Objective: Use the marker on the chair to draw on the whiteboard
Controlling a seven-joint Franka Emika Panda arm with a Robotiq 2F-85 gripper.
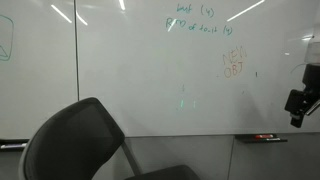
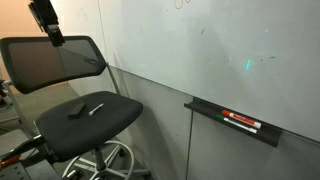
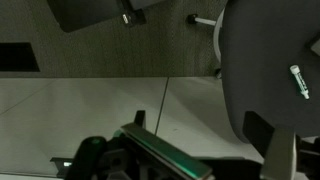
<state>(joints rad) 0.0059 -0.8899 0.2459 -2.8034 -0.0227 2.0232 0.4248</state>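
Chair stands before the whiteboard, at the left in an exterior view. Marker lies on the seat, near its middle. Tray is fixed under the board's lower edge, right of the chair and apart from it, with markers lying in it. Gripper hangs above the backrest's top edge in one exterior view, not touching

Black marker tray fixed to grey wall panel, right of scene, with markers in red and white bodies lying lengthwise inside, close together. Same tray low at right in an exterior view, with markers resting on it. Second dark ledge at far left edge — contents too small to tell. Vertical seam in grey panel just left of tray.
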